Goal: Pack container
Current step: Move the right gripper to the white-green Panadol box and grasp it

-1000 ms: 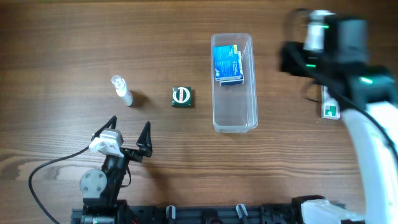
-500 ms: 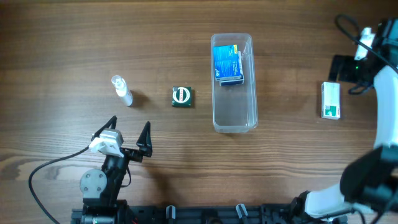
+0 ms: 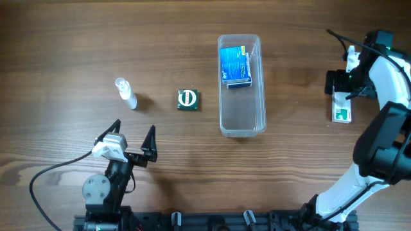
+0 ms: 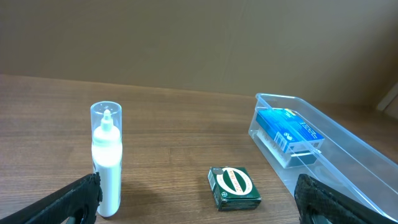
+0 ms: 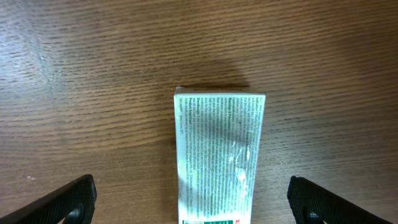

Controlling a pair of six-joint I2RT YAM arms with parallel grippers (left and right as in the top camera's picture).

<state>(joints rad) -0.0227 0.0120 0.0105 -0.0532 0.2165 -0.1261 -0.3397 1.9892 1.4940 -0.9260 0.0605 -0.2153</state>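
Note:
The clear plastic container (image 3: 242,86) stands upright at the table's middle, with a blue box (image 3: 235,66) lying in its far end; both show in the left wrist view (image 4: 336,155), (image 4: 289,130). A white-and-green box (image 3: 341,106) lies flat at the right. My right gripper (image 3: 340,86) hovers over it, open, its fingers wide to either side of the box (image 5: 217,155) and not touching it. My left gripper (image 3: 132,142) rests open and empty at the front left.
A small dark green box (image 3: 188,100) lies left of the container, also in the left wrist view (image 4: 234,185). A small clear bottle with white contents (image 3: 126,93) stands further left (image 4: 106,158).
The right arm has come down over the white-and-green box. The left arm has not moved.

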